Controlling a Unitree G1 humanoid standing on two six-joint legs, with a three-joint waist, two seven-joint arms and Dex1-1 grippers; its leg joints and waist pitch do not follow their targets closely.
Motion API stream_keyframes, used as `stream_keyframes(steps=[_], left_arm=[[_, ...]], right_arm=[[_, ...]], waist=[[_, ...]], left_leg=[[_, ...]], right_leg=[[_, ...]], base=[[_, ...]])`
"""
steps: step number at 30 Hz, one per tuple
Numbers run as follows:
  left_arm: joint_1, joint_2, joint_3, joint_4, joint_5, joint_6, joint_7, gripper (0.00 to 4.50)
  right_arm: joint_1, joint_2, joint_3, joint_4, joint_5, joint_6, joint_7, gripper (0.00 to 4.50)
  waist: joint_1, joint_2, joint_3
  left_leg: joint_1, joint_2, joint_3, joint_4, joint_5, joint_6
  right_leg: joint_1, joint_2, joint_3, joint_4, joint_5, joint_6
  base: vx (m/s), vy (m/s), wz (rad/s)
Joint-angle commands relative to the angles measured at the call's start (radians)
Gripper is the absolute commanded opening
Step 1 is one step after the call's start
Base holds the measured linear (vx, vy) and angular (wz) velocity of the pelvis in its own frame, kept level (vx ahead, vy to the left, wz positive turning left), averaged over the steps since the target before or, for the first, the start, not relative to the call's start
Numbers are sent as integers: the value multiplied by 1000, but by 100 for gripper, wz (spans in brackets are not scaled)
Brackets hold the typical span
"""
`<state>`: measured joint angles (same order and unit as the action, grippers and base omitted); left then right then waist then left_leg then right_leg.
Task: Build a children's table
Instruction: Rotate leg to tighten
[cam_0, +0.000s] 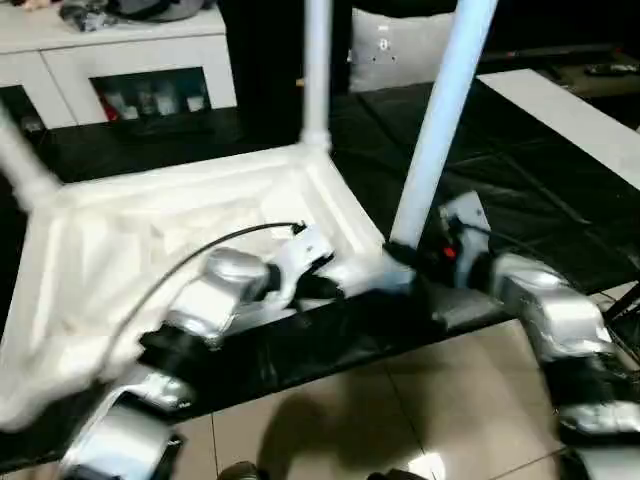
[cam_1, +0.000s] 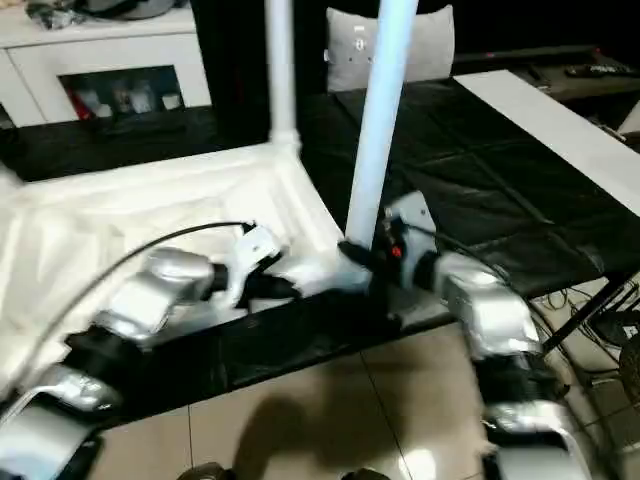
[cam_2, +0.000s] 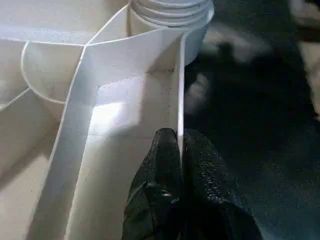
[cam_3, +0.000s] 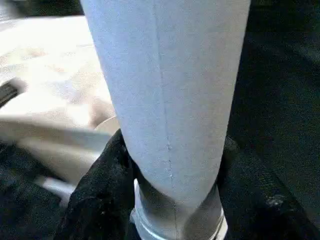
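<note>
- Tabletop first: the white plastic rectangular tabletop (cam_0: 170, 230) lies upside down on the black-covered work table (cam_0: 540, 170), ribbed underside up, its near-right corner at the table's near edge.
- 3 white tapered tube legs show: a near-right leg (cam_0: 440, 120) rising from the near-right corner socket, a far leg (cam_0: 318, 70) upright in the far-right corner, and a third leg (cam_0: 22, 165) leaning at the far-left corner.
- Thin ribs and hollow tubes suggest a light, fairly stiff piece; I judge it will slide on the black cover if pushed sideways, so it wants bracing while a leg is worked in.
- Smooth plastic looks slippery; the leg is best taken low, just above its ringed collar, where a push runs straight into the socket.
- The thin rim wall could flex or crack under a hard pinch, so a hold close to a corner seems safest.
- The left gripper (cam_2: 180, 145) has its 2 black fingers nearly together, pinching the tabletop's thin near rim wall beside the ringed socket.
- The right gripper (cam_3: 172, 185) stands half wide, its fingers on either side of the near-right leg's base just above the collar, gripping it.
- Beyond lie a white cabinet (cam_0: 130, 60) far left, a light cushion (cam_0: 385, 50) behind the legs, and tiled floor (cam_0: 400, 410) nearest.
</note>
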<state>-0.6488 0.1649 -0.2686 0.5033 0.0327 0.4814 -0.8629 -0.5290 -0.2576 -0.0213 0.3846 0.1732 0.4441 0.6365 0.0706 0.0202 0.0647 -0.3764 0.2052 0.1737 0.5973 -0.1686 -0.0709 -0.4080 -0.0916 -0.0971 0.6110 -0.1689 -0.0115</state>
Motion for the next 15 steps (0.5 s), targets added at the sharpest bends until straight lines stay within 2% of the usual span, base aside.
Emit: stream_keyframes(steps=[1, 2, 4, 6, 7, 11, 13, 15], left_arm=[[-43, -66, 23, -47, -42, 2, 41, 0], [-41, -71, 20, -54, -41, 3, 38, 0], [-36, -65, 9, -65, -35, -1, 28, 0], [-33, -53, 4, -68, -30, -10, 21, 0], [-32, -38, -1, -65, -24, -29, 13, 0], [-19, 13, -17, -63, -15, -70, -41, 0], [-18, 29, -21, -57, -13, -88, -61, 0], [-16, 49, -31, -54, -11, -111, -91, 0]], right_arm=[[1, 61, 55, 40, -1, -7, -7, 230], [-1, 67, 50, 49, 0, -21, -13, 251], [-2, 76, 35, 51, 20, -31, -12, 264], [2, 76, 30, 41, 27, -39, -5, 274], [7, 70, 29, 32, 24, -46, 1, 299], [39, 14, 35, -4, 34, -84, 107, 320], [50, -11, 35, -16, 42, -92, 146, 353], [57, -40, 40, -26, 41, -103, 183, 358]], waist=[[5, -13, -69], [6, -13, -70], [5, -11, -72], [4, -10, -71], [3, -9, -71], [3, -8, -66], [5, -8, -68], [7, -7, -67]], left_leg=[[6, 11, -3, -66, -206, 31], [5, 12, -4, -67, -198, 37], [4, 14, -4, -68, -180, 50], [5, 14, -4, -68, -185, 55], [5, 15, -4, -68, -186, 55], [6, 15, -4, -71, -218, 54], [6, 16, -4, -70, -212, 58], [6, 17, -5, -70, -207, 62]], right_leg=[[54, -54, 44, -94, -344, -163], [55, -53, 44, -93, -327, -163], [56, -50, 45, -87, -267, -179], [57, -51, 45, -85, -253, -189], [57, -51, 45, -86, -253, -190], [57, -52, 46, -92, -292, -176], [59, -52, 47, -90, -281, -177], [57, -52, 46, -88, -266, -185]], base=[[0, 0, 0], [0, 0, 0], [0, 0, 0], [0, 0, 0], [0, 0, 0], [0, 0, 0], [0, 0, 0], [0, 0, 0]])
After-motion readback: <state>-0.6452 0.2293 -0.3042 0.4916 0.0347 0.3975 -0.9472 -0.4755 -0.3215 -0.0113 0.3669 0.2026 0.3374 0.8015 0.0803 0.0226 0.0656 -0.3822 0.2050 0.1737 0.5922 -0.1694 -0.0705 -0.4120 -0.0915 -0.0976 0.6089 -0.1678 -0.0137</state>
